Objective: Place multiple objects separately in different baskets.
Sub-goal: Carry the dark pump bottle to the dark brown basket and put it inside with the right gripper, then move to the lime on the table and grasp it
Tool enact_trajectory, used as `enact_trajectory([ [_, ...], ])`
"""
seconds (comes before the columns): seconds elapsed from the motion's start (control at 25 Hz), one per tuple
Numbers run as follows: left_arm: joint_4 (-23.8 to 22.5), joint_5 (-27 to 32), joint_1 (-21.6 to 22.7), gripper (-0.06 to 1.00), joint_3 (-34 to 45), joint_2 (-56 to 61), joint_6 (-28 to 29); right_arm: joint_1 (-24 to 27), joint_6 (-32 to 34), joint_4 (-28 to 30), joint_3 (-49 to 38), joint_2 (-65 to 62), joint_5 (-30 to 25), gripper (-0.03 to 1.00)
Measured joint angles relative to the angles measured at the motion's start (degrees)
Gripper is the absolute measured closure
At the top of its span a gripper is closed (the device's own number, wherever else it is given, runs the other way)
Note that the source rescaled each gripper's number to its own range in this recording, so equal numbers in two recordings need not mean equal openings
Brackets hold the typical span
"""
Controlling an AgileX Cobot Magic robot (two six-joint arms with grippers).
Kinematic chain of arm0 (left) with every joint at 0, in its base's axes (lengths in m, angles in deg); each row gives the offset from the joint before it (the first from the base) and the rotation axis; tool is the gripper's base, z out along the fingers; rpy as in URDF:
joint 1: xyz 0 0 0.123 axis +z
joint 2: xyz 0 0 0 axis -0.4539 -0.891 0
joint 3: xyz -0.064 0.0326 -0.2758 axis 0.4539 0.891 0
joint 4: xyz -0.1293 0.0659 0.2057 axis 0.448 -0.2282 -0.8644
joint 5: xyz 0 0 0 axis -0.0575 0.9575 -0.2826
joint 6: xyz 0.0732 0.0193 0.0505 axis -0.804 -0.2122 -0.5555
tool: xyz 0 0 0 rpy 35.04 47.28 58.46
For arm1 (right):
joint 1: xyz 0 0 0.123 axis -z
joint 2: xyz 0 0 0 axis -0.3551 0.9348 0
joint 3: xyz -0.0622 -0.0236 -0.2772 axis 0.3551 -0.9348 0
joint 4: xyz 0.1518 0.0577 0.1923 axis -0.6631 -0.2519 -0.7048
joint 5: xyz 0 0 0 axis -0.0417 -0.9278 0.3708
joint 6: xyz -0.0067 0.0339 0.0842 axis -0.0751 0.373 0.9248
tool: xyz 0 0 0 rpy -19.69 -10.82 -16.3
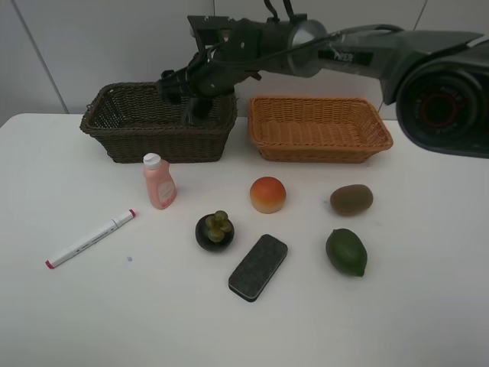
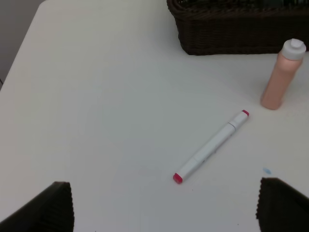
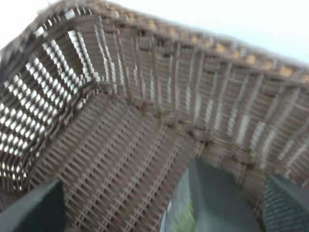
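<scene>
1. Dark eraser (image 1: 257, 267) lies nearest, flat on the counter (image 1: 428, 306). Looks like a light, stiff block with a non-slip face; pinch it across the short width.
2. Green fruit (image 1: 346, 251) and mangosteen (image 1: 215, 231) sit either side of it, apart. Both are round and firm and would likely roll, so grip at the widest middle. The mangosteen's leafy cap faces up; avoid it.
3. Marker (image 1: 90, 238) is well to the left, lying slanted. It is thin, rigid, light and probably slick. Take it mid-barrel, jaws square across it.
4. Pink bottle (image 1: 159, 182) stands upright just in front of the dark basket (image 1: 114, 141). Light plastic and easy to tip, so grip the body below the white cap.
5. Peach (image 1: 267, 194) and kiwi (image 1: 351, 199) sit in front of the tan basket (image 1: 321, 145). The peach probably bruises, so squeeze gently.
6. Right gripper (image 1: 195, 109) is down inside the dark basket, jaws apart and not clamped. A dark item (image 3: 207, 198) lies between them on the weave, too blurred to name.
7. Left gripper (image 2: 166, 205) is spread wide and empty, held high, short of the marker.
</scene>
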State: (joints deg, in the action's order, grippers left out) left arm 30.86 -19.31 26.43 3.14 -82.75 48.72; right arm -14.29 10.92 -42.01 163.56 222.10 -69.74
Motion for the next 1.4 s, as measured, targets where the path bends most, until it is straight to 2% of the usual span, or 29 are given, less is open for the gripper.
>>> enact_trajectory([
  [0.24, 0.0, 0.0, 0.0, -0.06, 0.0, 0.0, 0.0, 0.0, 0.0, 6.2, 0.0, -6.45, 0.25, -0.02],
  [0.36, 0.0, 0.0, 0.0, -0.06, 0.0, 0.0, 0.0, 0.0, 0.0, 10.5, 0.0, -10.17, -2.1, -0.02],
  [0.48, 0.0, 0.0, 0.0, -0.06, 0.0, 0.0, 0.0, 0.0, 0.0, 14.17, 0.0, -14.36, -10.79, -0.02],
  [0.72, 0.0, 0.0, 0.0, -0.06, 0.0, 0.0, 0.0, 0.0, -0.06, 19.03, 0.0, -20.95, -36.82, -0.02],
  [0.84, 0.0, 0.0, 0.0, -0.06, 0.0, 0.0, 0.0, 0.05, -0.11, 19.43, 0.04, -22.93, -44.86, -0.02],
  [1.12, 0.0, 0.0, 0.0, -0.06, 0.0, 0.0, 0.0, 0.67, 0.06, 18.73, -6.23, -28.06, -45.96, -0.02],
  [1.4, 0.0, 0.0, 0.0, -0.06, 0.0, 0.0, 0.0, 0.67, 1.03, 18.74, -24.83, -35.74, -46.11, -0.02],
])
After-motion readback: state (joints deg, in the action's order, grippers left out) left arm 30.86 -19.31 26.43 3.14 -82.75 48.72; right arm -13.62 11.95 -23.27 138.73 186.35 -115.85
